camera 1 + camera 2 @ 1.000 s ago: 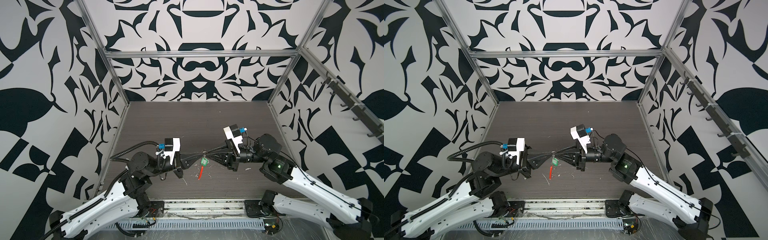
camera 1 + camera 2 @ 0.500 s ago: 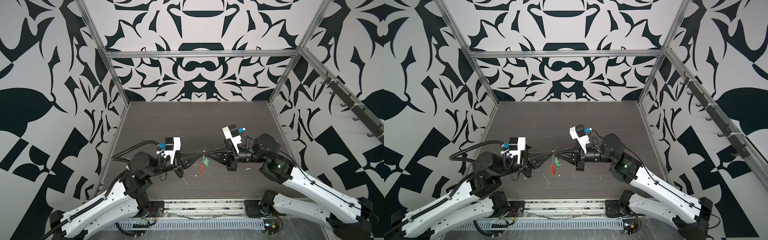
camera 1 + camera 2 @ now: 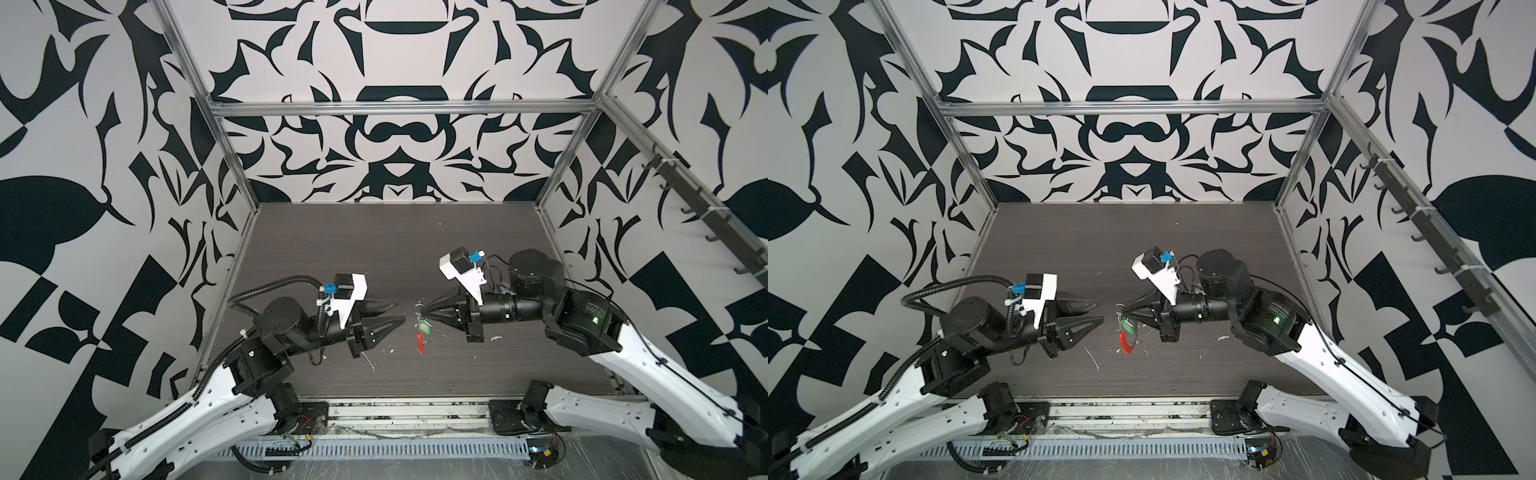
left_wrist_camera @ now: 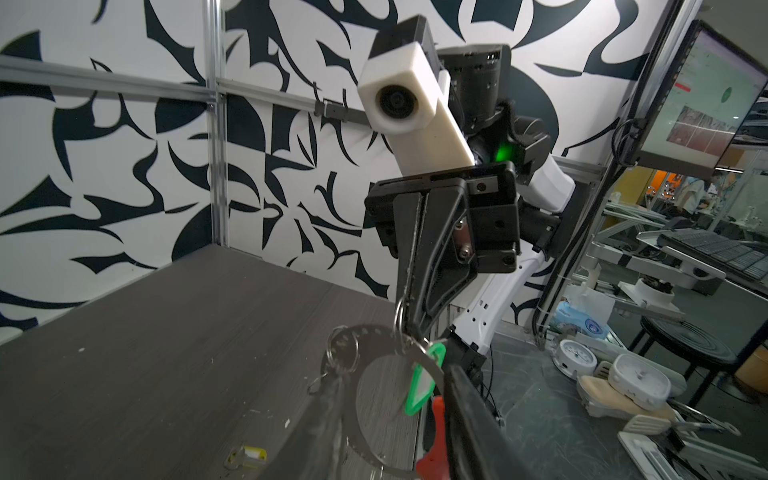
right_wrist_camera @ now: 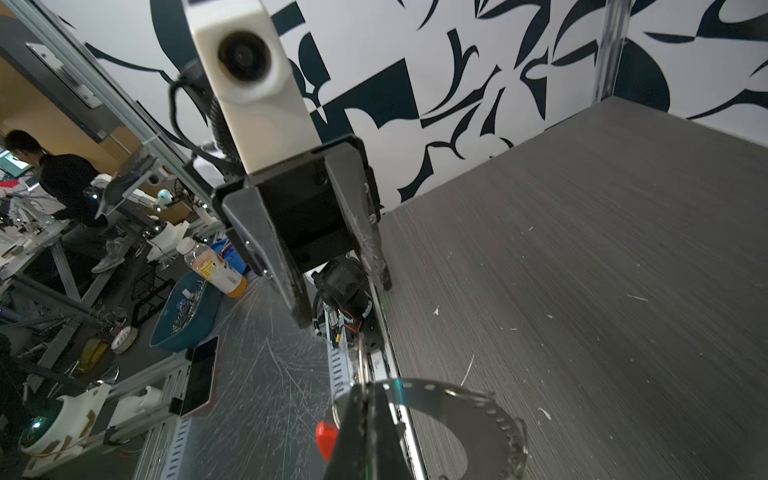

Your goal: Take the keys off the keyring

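Note:
The keyring is a grey metal loop with a red sleeve. It hangs above the table from my right gripper, which is shut on its top. A green tag with a white window dangles from it, seen in both top views. My left gripper stands open just left of the ring. In the left wrist view the loop passes between its fingers without being pinched. A small yellowish key lies on the table, apart from the ring.
White scraps are scattered over the dark wood-grain table near the front. Patterned walls close the table in on three sides, and a metal rail runs along its front edge.
My left gripper has opened and let go of the keyring. The right gripper has shut on the ring, which now hangs from it alone.

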`<state>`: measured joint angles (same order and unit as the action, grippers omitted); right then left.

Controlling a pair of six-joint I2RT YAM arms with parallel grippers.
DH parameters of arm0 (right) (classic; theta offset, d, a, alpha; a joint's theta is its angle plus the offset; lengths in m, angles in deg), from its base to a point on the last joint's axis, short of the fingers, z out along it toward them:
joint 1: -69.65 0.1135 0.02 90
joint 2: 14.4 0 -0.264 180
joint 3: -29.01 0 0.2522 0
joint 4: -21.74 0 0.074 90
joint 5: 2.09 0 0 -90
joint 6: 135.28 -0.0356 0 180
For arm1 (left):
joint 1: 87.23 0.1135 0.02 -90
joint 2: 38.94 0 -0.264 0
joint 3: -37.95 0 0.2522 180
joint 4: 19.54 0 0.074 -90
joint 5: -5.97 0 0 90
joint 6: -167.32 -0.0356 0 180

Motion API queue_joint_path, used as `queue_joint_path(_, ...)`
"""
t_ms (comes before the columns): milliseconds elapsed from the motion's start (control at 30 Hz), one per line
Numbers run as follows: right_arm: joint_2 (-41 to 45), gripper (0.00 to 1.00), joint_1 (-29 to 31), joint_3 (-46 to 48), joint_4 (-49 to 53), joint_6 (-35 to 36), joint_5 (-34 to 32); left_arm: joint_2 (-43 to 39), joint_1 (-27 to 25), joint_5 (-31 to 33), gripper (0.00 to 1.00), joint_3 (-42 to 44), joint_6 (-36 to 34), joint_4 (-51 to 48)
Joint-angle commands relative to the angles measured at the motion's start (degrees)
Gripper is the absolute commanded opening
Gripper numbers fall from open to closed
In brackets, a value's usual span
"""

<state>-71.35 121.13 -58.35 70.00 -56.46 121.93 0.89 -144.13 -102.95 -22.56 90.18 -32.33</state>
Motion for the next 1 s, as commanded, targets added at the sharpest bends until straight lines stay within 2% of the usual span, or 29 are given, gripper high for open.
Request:
queue_joint_path(0,-1.63,0.0,0.2,-3.74,8.54,4.97,1.05,2.48,0.11,-3.23,0.41,-4.05,-1.89,-9.15)
queue_joint_path(100,-2.87,0.0,0.27,-5.22,11.21,6.33,1.57,4.12,0.05,-3.99,0.41,-5.9,-2.22,-11.82)
queue_joint_path(267,-3.34,0.0,0.21,-6.35,12.6,6.96,1.93,6.45,0.06,-5.62,0.33,-8.26,-2.52,-15.43)
queue_joint_path(633,-4.3,0.0,0.22,-7.43,13.78,7.55,2.99,9.51,0.11,-7.58,0.34,-9.74,-2.33,-15.58)
queue_joint_path(967,-5.01,0.0,0.2,-7.78,13.93,7.86,2.23,11.56,0.12,-10.26,0.22,-10.46,-2.08,-14.96)
